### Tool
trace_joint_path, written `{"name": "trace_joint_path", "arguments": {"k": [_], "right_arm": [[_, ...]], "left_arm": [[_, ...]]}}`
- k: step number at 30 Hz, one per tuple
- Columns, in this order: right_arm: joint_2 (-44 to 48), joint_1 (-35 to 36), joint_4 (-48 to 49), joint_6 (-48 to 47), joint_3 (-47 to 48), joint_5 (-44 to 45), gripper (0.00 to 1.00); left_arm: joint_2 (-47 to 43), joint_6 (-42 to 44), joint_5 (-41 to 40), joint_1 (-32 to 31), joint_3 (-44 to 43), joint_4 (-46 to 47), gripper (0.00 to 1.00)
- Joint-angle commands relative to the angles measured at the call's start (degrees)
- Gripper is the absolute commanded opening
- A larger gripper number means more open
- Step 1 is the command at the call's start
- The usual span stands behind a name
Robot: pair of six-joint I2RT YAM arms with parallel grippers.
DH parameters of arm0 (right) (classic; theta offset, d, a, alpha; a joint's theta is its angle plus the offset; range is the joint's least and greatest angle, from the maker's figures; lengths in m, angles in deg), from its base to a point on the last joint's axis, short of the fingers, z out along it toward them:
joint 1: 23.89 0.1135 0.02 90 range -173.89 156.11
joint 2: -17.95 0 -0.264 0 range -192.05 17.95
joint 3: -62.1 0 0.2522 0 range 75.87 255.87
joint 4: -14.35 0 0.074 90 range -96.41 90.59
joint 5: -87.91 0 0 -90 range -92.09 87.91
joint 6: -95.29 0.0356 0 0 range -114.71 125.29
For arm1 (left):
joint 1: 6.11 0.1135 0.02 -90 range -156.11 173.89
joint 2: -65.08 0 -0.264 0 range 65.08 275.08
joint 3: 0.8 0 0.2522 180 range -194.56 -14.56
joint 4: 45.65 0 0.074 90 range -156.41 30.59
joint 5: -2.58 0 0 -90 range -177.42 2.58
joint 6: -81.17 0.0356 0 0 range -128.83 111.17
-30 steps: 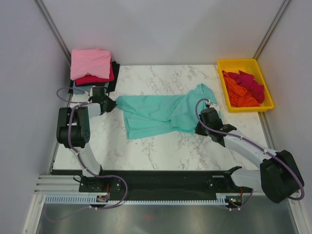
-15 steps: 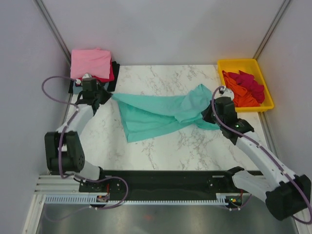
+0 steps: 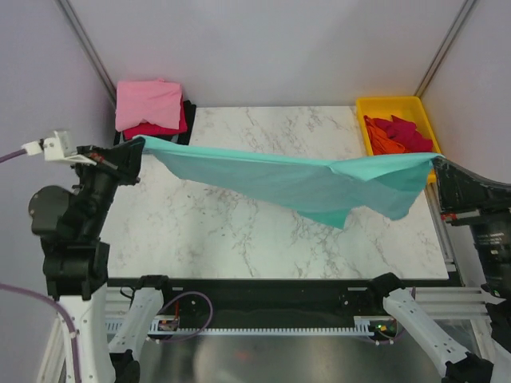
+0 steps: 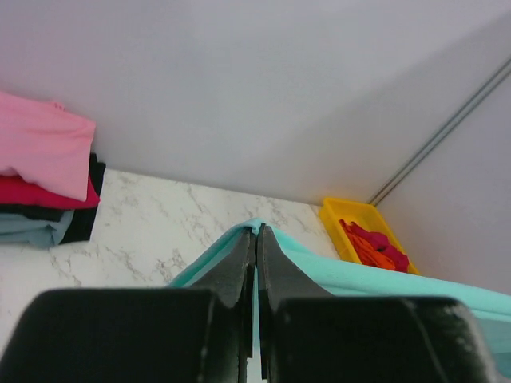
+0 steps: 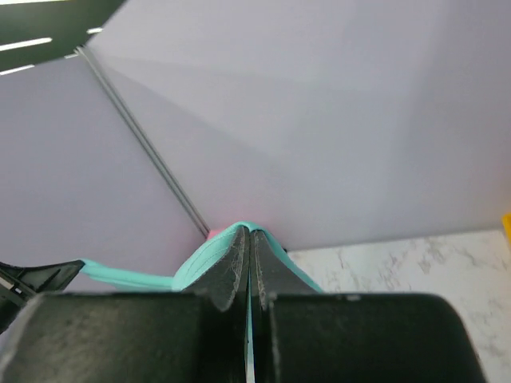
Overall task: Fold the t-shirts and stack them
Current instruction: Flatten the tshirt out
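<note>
The teal-green t-shirt [image 3: 303,179] hangs stretched in the air across the table, held at both ends. My left gripper [image 3: 136,144] is shut on its left end, raised over the table's left edge; the cloth wraps its fingertips in the left wrist view [image 4: 256,231]. My right gripper [image 3: 437,159] is shut on the right end, raised near the yellow tray; the cloth drapes over its tips in the right wrist view [image 5: 247,231]. The shirt's lower part sags to a point at mid-right. A folded stack with a pink shirt [image 3: 148,104] on top, crimson and black below, sits at the back left.
A yellow plastic tray [image 3: 401,104] at the back right holds crumpled orange and crimson shirts [image 3: 403,142]. The marble table [image 3: 239,231] lies under the hanging shirt. Grey walls close in the back and both sides.
Both arms have risen and spread apart, lifting the teal shirt off the table. It went from lying crumpled on the marble to hanging taut in the air between the grippers.
</note>
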Motion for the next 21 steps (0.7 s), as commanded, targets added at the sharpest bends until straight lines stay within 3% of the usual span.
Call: {"name": "trace_joint_path", "arguments": {"k": [1,5,10,15,20,21], "right_arm": [[-0.79,-0.73,-3.28,-4.33,5.48,-3.70,0.00],[-7.28,-2.39,-4.25,-6.18,14.62,-5.73,0.00],[-25.00,-2.93,-9.95,-9.43,28.23,1.55,0.00],[-40.67,-2.93,-7.33,-10.05,28.87,7.10,0.00],[-62.02,-3.02,-1.97,-8.74,24.74,11.14,0.00],[-65.10,-3.10,-0.22,-8.56,24.91,11.06,0.05]], "left_arm": [[-3.21,5.17,1.19,0.04,-6.72,-6.09,0.02],[-1.91,7.28,0.23,-0.05,-14.10,-10.47,0.02],[11.97,7.37,-0.13,0.04,-25.18,-18.58,0.02],[24.79,7.99,-1.00,0.21,-27.99,-20.93,0.02],[43.77,7.90,-0.57,3.37,-21.86,-18.76,0.03],[46.41,7.73,0.91,4.68,-19.32,-16.32,0.17]]}}
